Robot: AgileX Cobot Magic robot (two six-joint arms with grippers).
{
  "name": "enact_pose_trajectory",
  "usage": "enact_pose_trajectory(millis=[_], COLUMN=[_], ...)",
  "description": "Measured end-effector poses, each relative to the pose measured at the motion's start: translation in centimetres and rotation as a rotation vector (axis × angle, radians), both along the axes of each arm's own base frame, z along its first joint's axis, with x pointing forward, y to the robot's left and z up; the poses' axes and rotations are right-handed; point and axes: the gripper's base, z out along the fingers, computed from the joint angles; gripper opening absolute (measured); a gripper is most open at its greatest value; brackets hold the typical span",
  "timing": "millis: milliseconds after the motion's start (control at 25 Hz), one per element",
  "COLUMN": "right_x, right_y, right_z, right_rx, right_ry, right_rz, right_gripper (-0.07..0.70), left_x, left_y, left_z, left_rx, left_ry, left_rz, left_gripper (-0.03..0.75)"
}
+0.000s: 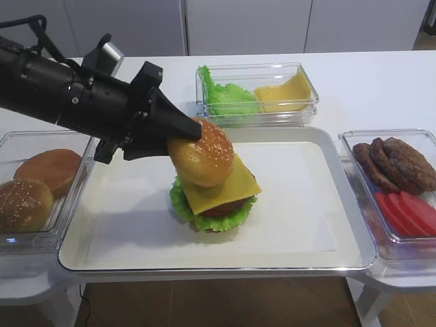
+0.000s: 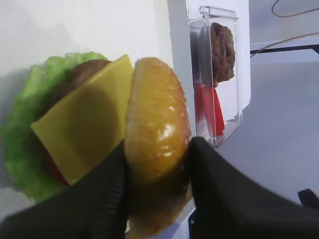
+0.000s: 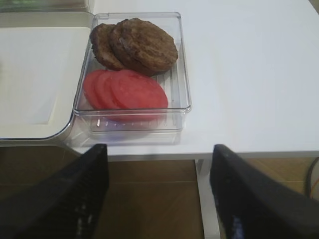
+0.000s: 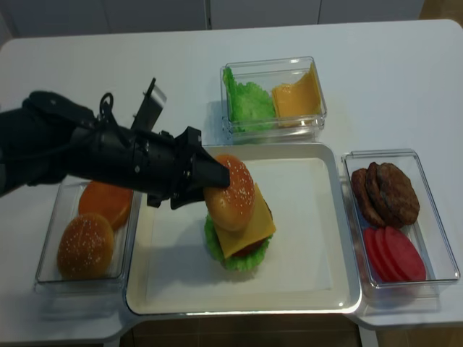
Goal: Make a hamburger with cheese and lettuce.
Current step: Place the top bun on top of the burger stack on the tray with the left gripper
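Above cheese (image 1: 221, 187), claw-gripped (image 1: 193, 136) sesame bun (image 1: 202, 161)

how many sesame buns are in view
2. One sesame bun is pinched in the left gripper, tilted over the stacked cheese on the tray. The other sesame bun sits in the left container beside a plain bun.

A kitchen-like setup: white cabinets (image 1: 245, 24) (plain fronts) behind a white table (image 1: 368, 82).

Hamburger (image 1: 214, 187) on tray: frilly lettuce (image 1: 182, 203), patty, tilted cheese (image 1: 221, 191), sesame bun tipped on edge atop.
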Motion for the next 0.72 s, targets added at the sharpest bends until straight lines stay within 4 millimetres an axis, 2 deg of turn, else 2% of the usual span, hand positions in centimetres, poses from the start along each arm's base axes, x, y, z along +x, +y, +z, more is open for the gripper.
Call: enact_pose_trajectory(millis=[360,720], right_x=[0.0,0.0], right_y=[0.0,0.0], right_z=[0.0,0.0], right_rx=[0.0,0.0], right_ry=[0.0,0.0], right_rz=[0.0,0.0], right_gripper=[0.501,0.501], left_x=[0.3,0.5], left_y=[-0.3,-1.4], left_z=[0.6,-1.0], left_rx=[-0.11,-0.116], left_ry=[0.004,0.063], left_rz=[0.061,0.041], left_gripper=[0.262,0.262])
